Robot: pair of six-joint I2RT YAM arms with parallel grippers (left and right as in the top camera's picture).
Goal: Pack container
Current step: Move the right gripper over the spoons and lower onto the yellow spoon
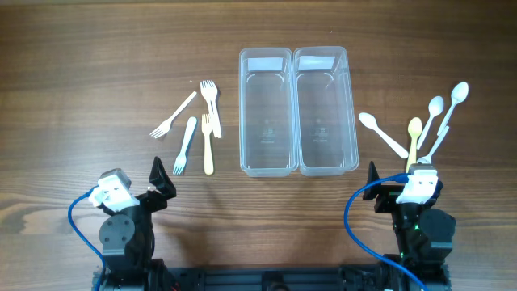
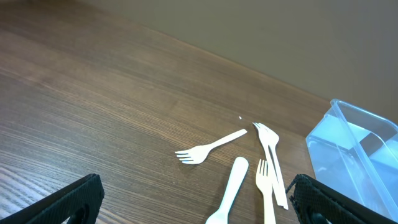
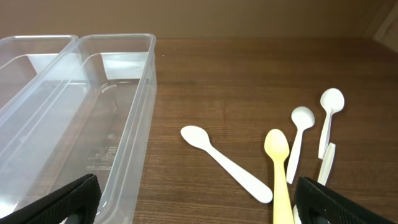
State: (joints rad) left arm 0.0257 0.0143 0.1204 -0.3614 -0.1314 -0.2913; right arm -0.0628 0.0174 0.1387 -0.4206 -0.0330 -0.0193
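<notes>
Two clear plastic containers stand side by side at the table's middle, the left container (image 1: 265, 113) and the right container (image 1: 326, 109), both empty. Several plastic forks (image 1: 194, 129) lie left of them; they also show in the left wrist view (image 2: 249, 168). Several plastic spoons (image 1: 420, 125) lie right of them, one yellow spoon (image 3: 278, 171) among white ones. My left gripper (image 2: 199, 208) is open and empty, near the front edge, short of the forks. My right gripper (image 3: 199, 208) is open and empty, just short of the spoons.
The wooden table (image 1: 97, 81) stretches bare to the far left and far right. A blue cable (image 1: 77, 218) loops beside the left arm and another (image 1: 355, 214) beside the right arm.
</notes>
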